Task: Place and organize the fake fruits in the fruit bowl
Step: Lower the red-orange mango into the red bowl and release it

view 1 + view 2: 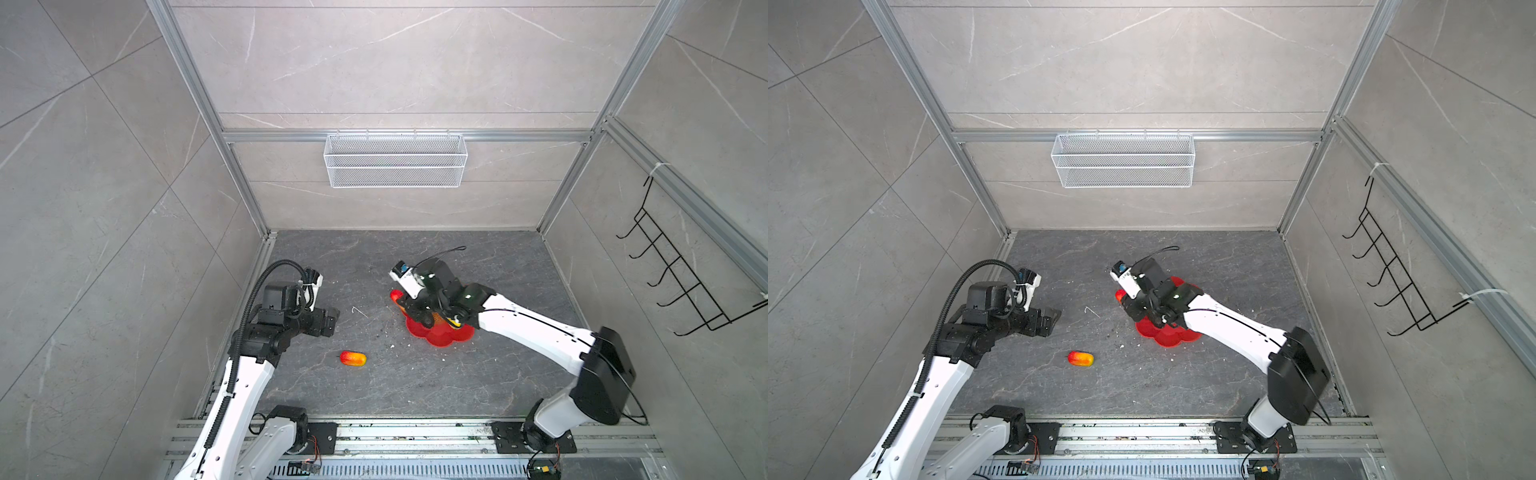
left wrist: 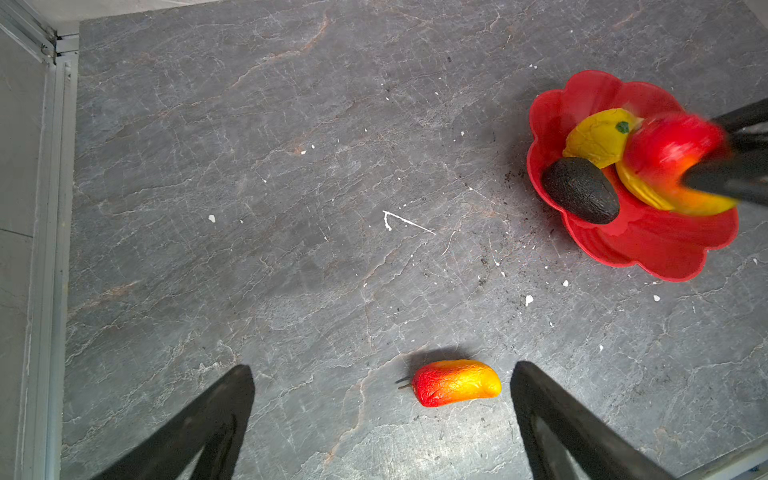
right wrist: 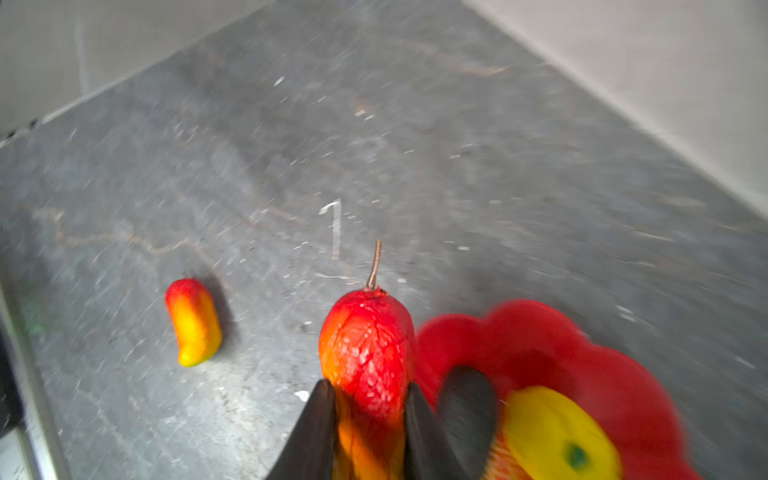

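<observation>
Red-to-yellow fruit (image 3: 368,340) is pinched tight in the right claw (image 3: 369,388), over the far-left rim of the red fruit bowl (image 2: 665,253), which holds the black oval (image 2: 579,190), round yellow one (image 2: 598,133) and long yellow one (image 2: 638,189). Its twin (image 1: 353,358) lies on the counter (image 1: 415,374), near-left of the bowl and well apart from it. Left claw (image 2: 382,368) hovers wide open on the left, holding nothing.

Fixtures and surfaces around your workspace.
You have a white wire mesh basket (image 1: 395,160) hung on the back rail of the aluminium frame (image 1: 519,136), a black wire hook rack (image 1: 681,266) on the right-hand wall, and a dark grey stone-look tabletop (image 1: 415,386) bearing a white hooked scratch (image 2: 405,222) and scattered pale specks.
</observation>
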You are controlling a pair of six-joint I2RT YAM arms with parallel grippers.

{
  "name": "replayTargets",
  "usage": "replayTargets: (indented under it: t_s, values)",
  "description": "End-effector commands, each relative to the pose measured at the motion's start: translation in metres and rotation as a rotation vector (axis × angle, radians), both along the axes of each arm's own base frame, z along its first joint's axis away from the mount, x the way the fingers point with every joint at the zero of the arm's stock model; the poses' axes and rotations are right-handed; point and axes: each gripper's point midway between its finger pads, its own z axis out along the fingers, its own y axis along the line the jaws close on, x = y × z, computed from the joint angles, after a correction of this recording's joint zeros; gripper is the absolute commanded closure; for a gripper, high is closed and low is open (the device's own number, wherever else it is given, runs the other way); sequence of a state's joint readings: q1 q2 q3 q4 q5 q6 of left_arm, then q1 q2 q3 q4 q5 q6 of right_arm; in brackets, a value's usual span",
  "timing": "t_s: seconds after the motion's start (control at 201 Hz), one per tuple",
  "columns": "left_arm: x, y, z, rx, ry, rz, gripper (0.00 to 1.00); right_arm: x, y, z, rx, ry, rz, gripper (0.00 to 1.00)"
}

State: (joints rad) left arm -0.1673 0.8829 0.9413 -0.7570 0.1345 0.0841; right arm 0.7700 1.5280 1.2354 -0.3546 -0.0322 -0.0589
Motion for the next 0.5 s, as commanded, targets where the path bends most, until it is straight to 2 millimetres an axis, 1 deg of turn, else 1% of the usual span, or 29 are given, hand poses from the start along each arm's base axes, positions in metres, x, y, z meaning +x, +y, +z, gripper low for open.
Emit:
replayTargets:
  t_s: [0.0, 0.035, 0.095, 0.184, 0.259, 0.369, 0.493]
  values:
    - [0.002, -0.001, 0.012, -0.006, -0.038, -0.012, 0.0, -0.006, -0.06, -0.039, -0.124, 0.098, -0.162, 0.84]
    - [0.003, -0.001, 0.012, -0.008, -0.04, -0.013, 0.0, -0.006, -0.076, -0.044, -0.135, 0.113, -0.199, 0.85]
    - [0.003, -0.002, 0.013, -0.011, -0.038, -0.014, 0.0, -0.008, -0.095, -0.052, -0.149, 0.141, -0.248, 0.86]
    - [0.002, -0.002, 0.013, -0.012, -0.037, -0.017, 0.0, -0.013, -0.11, -0.064, -0.175, 0.176, -0.285, 0.88]
    - [0.003, -0.002, 0.013, -0.013, -0.039, -0.018, 0.0, -0.016, -0.113, -0.076, -0.19, 0.203, -0.291, 0.88]
    - [0.002, -0.003, 0.014, -0.018, -0.042, -0.021, 0.0, -0.018, -0.109, -0.1, -0.198, 0.249, -0.28, 0.88]
    - [0.002, -0.003, 0.014, -0.017, -0.043, -0.02, 0.0, -0.015, -0.106, -0.12, -0.21, 0.278, -0.286, 0.88]
